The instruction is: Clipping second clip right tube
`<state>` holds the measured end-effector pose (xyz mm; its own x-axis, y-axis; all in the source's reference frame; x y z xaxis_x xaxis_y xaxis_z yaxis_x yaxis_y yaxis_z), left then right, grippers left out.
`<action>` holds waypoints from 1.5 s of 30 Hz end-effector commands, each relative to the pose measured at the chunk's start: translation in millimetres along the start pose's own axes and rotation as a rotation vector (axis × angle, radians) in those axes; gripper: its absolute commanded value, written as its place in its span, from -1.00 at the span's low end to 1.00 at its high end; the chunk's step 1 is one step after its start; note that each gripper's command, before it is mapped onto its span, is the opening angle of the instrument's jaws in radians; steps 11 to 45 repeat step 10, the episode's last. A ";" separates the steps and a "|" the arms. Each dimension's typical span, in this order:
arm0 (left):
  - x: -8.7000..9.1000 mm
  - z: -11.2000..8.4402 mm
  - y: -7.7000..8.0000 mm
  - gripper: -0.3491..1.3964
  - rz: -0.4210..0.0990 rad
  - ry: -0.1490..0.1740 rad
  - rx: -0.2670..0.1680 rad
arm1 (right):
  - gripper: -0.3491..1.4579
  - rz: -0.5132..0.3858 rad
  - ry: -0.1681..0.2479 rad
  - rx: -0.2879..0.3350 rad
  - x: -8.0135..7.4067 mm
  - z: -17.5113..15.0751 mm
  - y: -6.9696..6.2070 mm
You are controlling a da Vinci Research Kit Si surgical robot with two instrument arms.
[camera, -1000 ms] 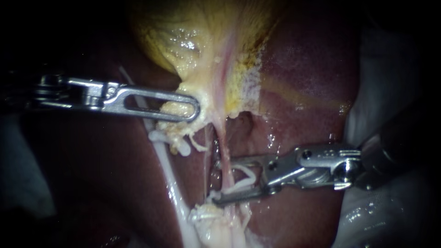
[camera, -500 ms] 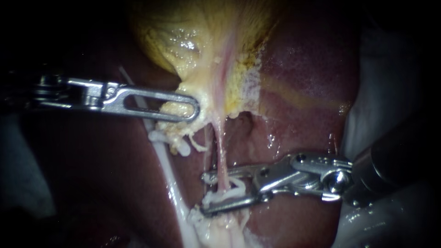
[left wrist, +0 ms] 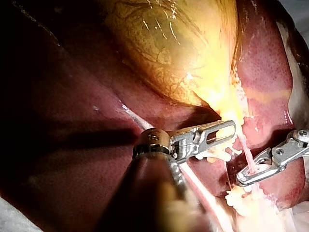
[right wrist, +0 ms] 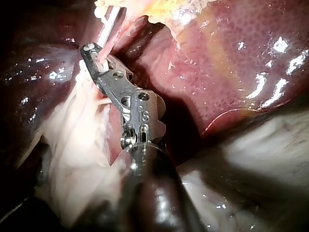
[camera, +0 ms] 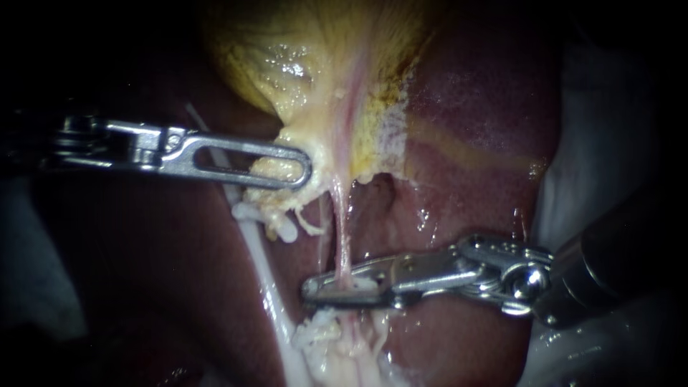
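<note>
Since half a second ago our right instrument (camera: 315,290) has swung its jaws together, and they now clamp the right tube (camera: 342,240) from both sides, the tube stretching taut from between them to the gallbladder (camera: 301,64). Our left instrument (camera: 299,172) stays where it was, well apart from the right one, its jaws closed on the gallbladder's lower edge; pale tissue (camera: 337,344) lies just beyond the right jaws.

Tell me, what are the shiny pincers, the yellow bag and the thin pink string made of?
Right instrument: looks like polished metal, as it is silvery with bright glints and small pins at its hinge.
Gallbladder: soft, wet tissue, yellowish and glistening.
Right tube: thin pinkish tissue pulled taut, probably soft and stretchy. The right instrument's jaws pinch it from both sides.
</note>
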<state>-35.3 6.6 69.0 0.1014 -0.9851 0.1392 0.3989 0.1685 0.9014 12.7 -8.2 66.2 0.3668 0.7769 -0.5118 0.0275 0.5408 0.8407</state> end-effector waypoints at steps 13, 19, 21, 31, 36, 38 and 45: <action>0.0 0.0 0.1 -1.00 0.000 0.000 0.000 | -1.00 -0.002 0.000 0.001 -0.2 0.0 -0.1; 0.0 0.0 0.1 -1.00 0.000 0.000 0.000 | -1.00 -0.002 0.000 0.001 -0.2 0.0 -0.1; 0.0 0.0 0.1 -1.00 0.000 0.000 0.000 | -1.00 -0.002 0.000 0.001 -0.2 0.0 -0.1; 0.0 0.0 0.1 -1.00 0.000 0.000 0.000 | -1.00 -0.002 0.000 0.001 -0.2 0.0 -0.1; 0.0 0.0 0.1 -1.00 0.000 0.000 0.000 | -1.00 -0.002 0.000 0.001 -0.2 0.0 -0.1; 0.0 0.0 0.1 -1.00 0.000 0.000 0.000 | -1.00 -0.002 0.000 0.001 -0.2 0.0 -0.1; 0.0 0.0 0.1 -1.00 0.000 0.000 0.000 | -1.00 -0.002 0.000 0.001 -0.2 0.0 -0.1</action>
